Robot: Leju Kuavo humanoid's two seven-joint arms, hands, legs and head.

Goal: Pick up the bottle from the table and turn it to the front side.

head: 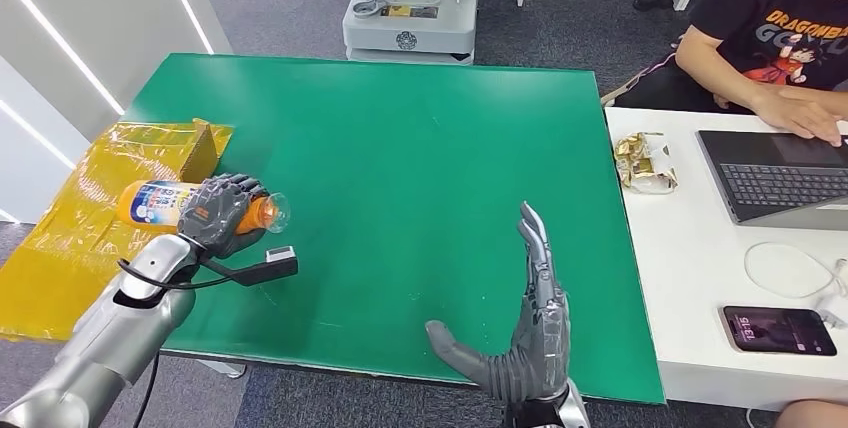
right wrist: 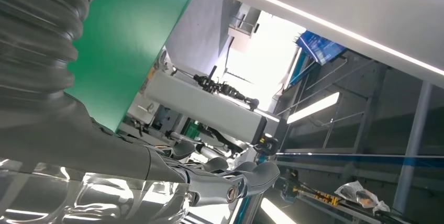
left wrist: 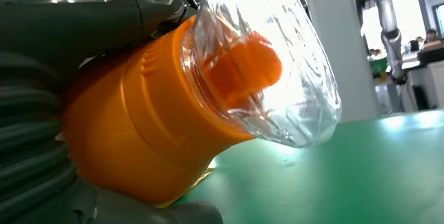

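Head view: the bottle [head: 165, 203] is held on its side in the air above the left edge of the green table [head: 400, 148], left of frame centre, its base toward the yellow wrapping [head: 80, 238] and its clear cap pointing right. The left hand [head: 220, 213] is wrapped over the bottle's neck end, fingers curled around it. The label end projects to the left of the hand, over the wrapping. A small cardboard box [head: 205, 148] stands just above the bottle in frame.

Left wrist view: the bottle's orange shoulder [left wrist: 141, 130] sits against the ribbed hand cover, with the transparent cap [left wrist: 272, 62] over an orange spout; the cap is above the green surface.

The right hand [head: 525, 338] is at the lower centre of the head view, over the table's near edge, fingers straight and together, thumb out to the left, holding nothing.

At the right of frame, a white desk [head: 690, 278] carries a laptop [head: 780, 178], a phone [head: 778, 330] and a crumpled wrapper [head: 645, 161]. A person [head: 770, 38] sits at the upper right, hand on the laptop.
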